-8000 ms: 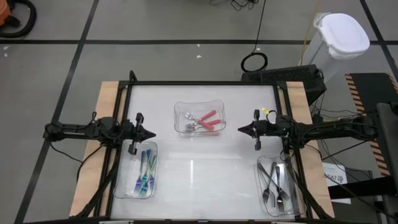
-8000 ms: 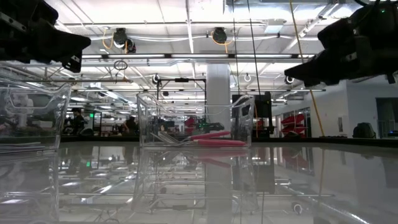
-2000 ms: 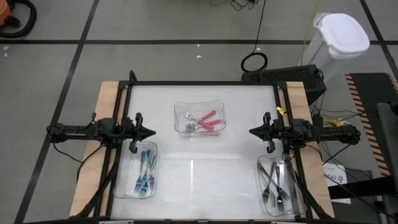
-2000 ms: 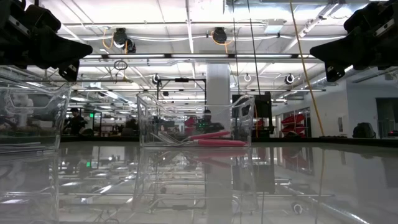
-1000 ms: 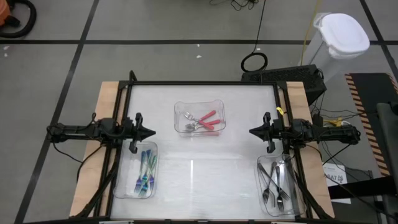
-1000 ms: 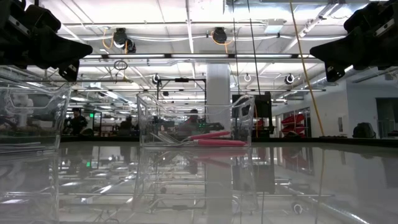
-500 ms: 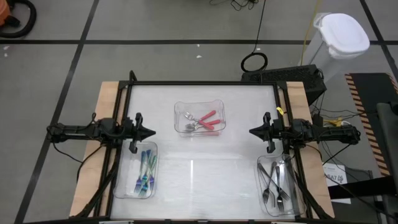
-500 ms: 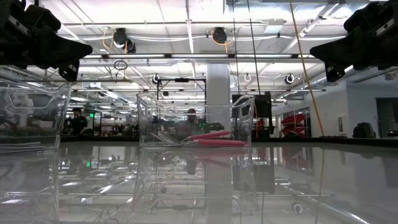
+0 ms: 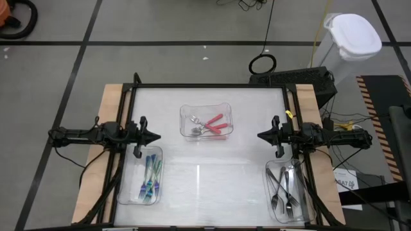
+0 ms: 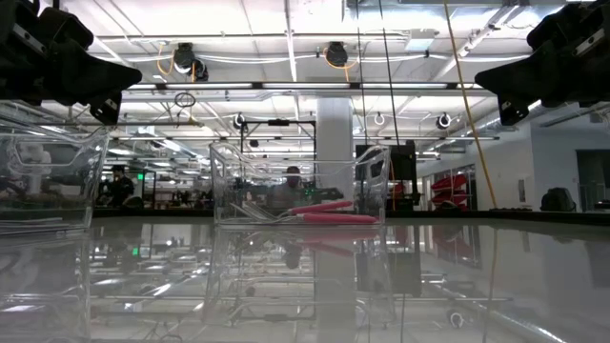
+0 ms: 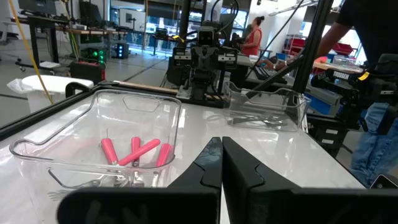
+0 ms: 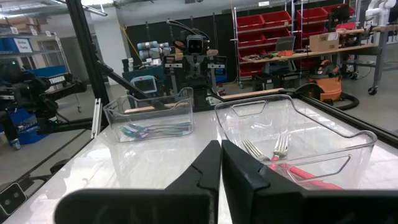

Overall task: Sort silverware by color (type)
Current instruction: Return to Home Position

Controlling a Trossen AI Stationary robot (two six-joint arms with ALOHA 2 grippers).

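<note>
Pink-handled silverware [image 10: 334,218] in centre bin [image 10: 227,181], second bin [image 10: 48,181] at left

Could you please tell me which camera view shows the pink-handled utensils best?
The left wrist view: the pink-handled utensils lie near, handles distinct. The high view shows them whole; low and right wrist views show only parts.
</note>
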